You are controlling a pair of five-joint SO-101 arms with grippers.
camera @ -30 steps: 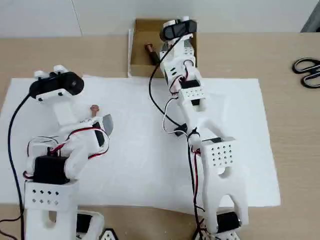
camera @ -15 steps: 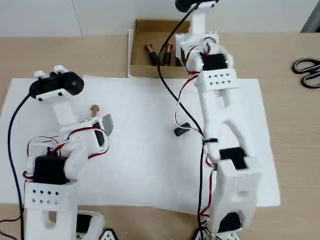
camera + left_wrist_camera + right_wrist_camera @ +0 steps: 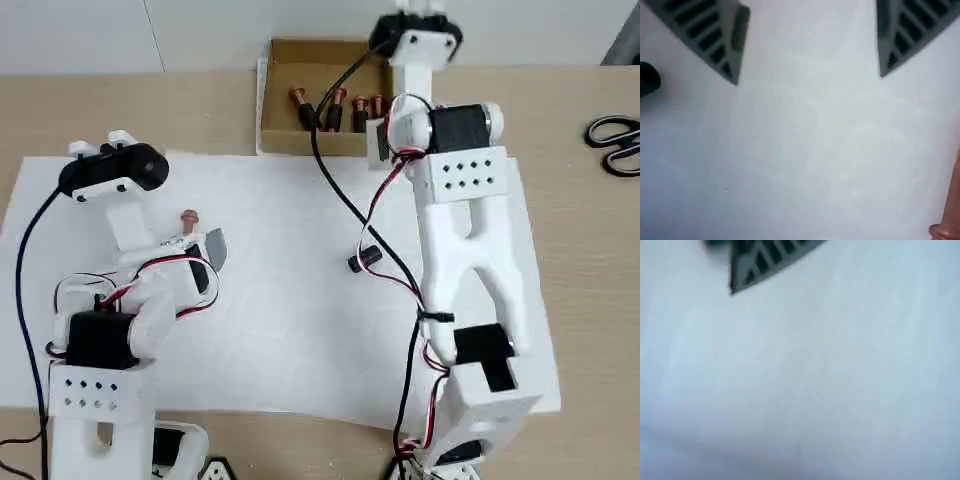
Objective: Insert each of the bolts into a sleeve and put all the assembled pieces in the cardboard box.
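My left tool point(image 3: 808, 77) hangs low over the white mat point(image 3: 300, 320) with its prongs spread wide apart and nothing between them. Just off to one side of it, close but not touching, a copper-coloured bolt point(image 3: 190, 216) lies loose on the mat. The right tool point(image 3: 381, 142) sits at the far edge of the mat, and honestly I can't tell from my feeds whether it's apart or together. Right beside it, just past the mat's edge, is the cardboard box point(image 3: 268, 95). Four assembled pieces point(image 3: 334, 108) lie in it side by side, copper heads toward the far wall and dark sleeves nearer the tool. Way off from both tools, a pair of scissors point(image 3: 612, 132) lies on the counter point(image 3: 580, 260).
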